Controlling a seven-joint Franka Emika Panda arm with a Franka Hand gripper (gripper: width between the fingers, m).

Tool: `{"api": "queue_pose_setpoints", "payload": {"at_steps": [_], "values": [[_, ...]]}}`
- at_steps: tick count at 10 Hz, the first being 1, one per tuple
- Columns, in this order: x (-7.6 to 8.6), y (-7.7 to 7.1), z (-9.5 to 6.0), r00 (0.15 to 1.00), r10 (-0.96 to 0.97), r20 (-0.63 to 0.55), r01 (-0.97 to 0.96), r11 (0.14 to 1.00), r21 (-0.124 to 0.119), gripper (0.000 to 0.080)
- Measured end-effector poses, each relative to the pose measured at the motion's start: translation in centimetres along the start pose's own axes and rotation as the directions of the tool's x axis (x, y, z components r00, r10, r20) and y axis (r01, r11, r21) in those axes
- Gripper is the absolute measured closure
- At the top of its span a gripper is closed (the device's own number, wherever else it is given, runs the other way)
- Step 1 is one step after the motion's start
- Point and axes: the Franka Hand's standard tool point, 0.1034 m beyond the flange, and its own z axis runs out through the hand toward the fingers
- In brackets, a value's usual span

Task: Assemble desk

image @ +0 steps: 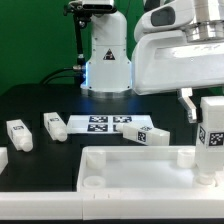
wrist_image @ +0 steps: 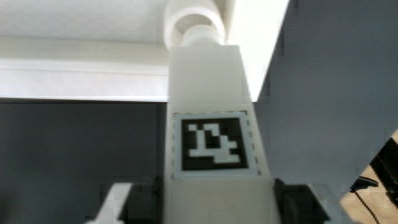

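Observation:
The desk's wide white rimmed panel (image: 130,172) lies flat at the front of the black table, with a round socket (image: 93,182) in its corner on the exterior view's left. My gripper (image: 208,100) is shut on a blocky white leg (image: 212,128) with a black-and-white tag. It holds the leg upright over the panel's corner on the exterior view's right. In the wrist view the leg (wrist_image: 210,110) fills the middle between my dark fingers (wrist_image: 295,202), with its rounded end (wrist_image: 201,22) at the mouth of the panel's round corner socket. I cannot tell whether the leg's end touches the socket.
Three loose tagged legs lie on the table: one (image: 18,135) and another (image: 54,124) on the exterior view's left, a third (image: 150,135) behind the panel. The marker board (image: 105,123) lies between them. The robot's white base (image: 105,55) stands at the back.

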Motion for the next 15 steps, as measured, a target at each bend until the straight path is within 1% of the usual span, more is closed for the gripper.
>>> {"api": "queue_pose_setpoints", "payload": {"at_steps": [1,4,6,10,11,12,13,14,15], "values": [[-0.1,0.2,0.1,1.0,0.002,0.003,-0.002,1.0,-0.001,0.0515],[-0.9,0.0,1.1,1.0,-0.001,0.018,0.001,1.0,-0.001,0.0515],[-0.9,0.0,1.1,1.0,-0.002,0.006,0.002,1.0,-0.002,0.0515],[-1.0,-0.1,1.0,0.998,-0.009,-0.07,0.009,1.0,-0.011,0.0515],[-1.1,-0.1,1.0,0.997,-0.01,-0.074,0.009,1.0,-0.011,0.0515],[-1.1,-0.1,1.0,0.997,-0.009,-0.073,0.009,1.0,-0.011,0.0446],[-1.1,-0.1,1.0,0.997,-0.009,-0.073,0.009,1.0,-0.011,0.0446],[-1.1,-0.1,1.0,0.997,-0.01,-0.073,0.009,1.0,-0.011,0.0265],[-1.1,-0.1,1.0,0.998,-0.009,-0.07,0.009,1.0,-0.011,0.0265]]}}
